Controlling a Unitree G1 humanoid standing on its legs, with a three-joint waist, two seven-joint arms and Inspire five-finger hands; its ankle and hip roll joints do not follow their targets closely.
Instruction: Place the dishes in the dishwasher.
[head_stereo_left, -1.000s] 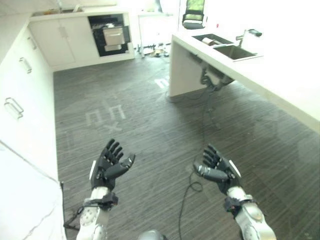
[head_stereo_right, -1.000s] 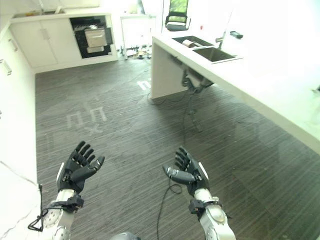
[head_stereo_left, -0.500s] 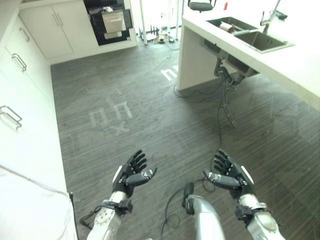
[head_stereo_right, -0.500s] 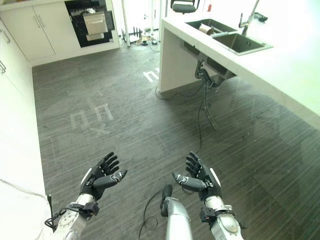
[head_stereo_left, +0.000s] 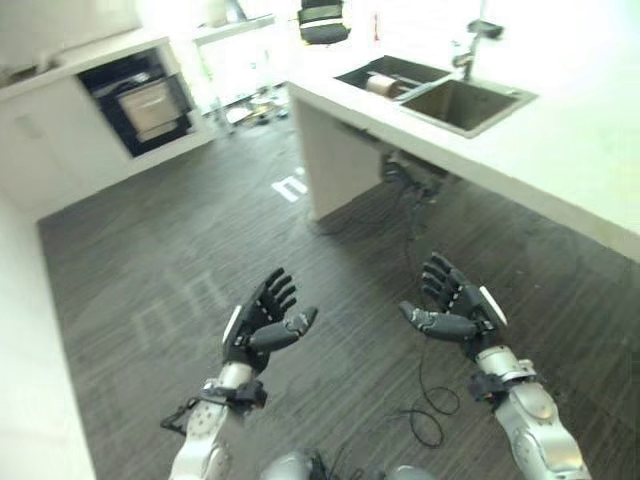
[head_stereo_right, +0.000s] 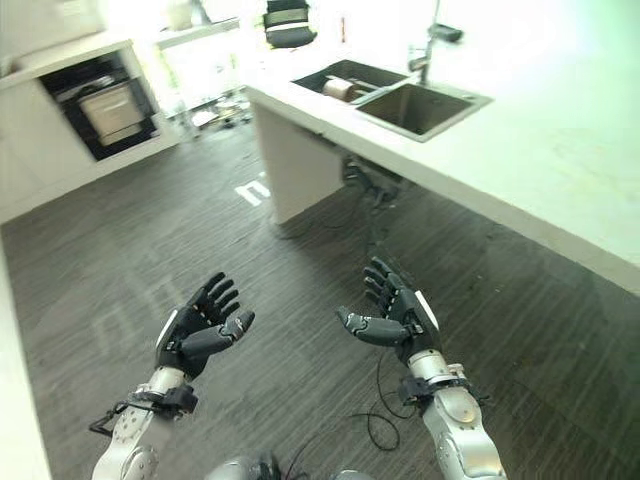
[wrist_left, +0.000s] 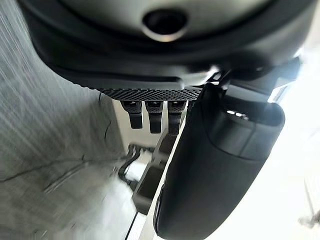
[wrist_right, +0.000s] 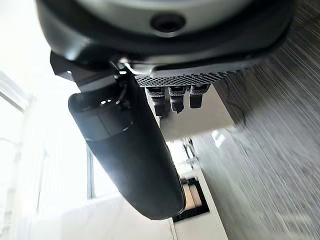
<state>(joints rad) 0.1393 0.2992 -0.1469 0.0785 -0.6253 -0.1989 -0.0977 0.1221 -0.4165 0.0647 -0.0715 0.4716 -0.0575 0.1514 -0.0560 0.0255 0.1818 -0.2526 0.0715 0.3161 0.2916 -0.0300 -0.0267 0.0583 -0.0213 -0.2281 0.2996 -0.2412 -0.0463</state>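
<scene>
— Dishes (head_stereo_left: 381, 86)? One roll-shaped item lies in the far basin of the sink (head_stereo_left: 440, 100), far right on the counter (head_stereo_left: 560, 170); what it is exactly, I cannot tell.

— And what's changed?

— View has swung right since half a second ago. Sink sits closer to centre now, so the robot looks to be turning toward it.

— Hands?

— Left hand (head_stereo_left: 262, 326) and right hand (head_stereo_left: 452, 308) hover over the floor (head_stereo_left: 150, 260), fingers spread, palms facing each other, holding nothing. Same pose as before.

— Dishwasher?

— Dark open appliance (head_stereo_left: 140, 100) far left, with a pale front panel; its inside is too dim to read. Near basin looks empty.

— So?

— Nothing picked up yet; I'd say it's the approach phase.
</scene>
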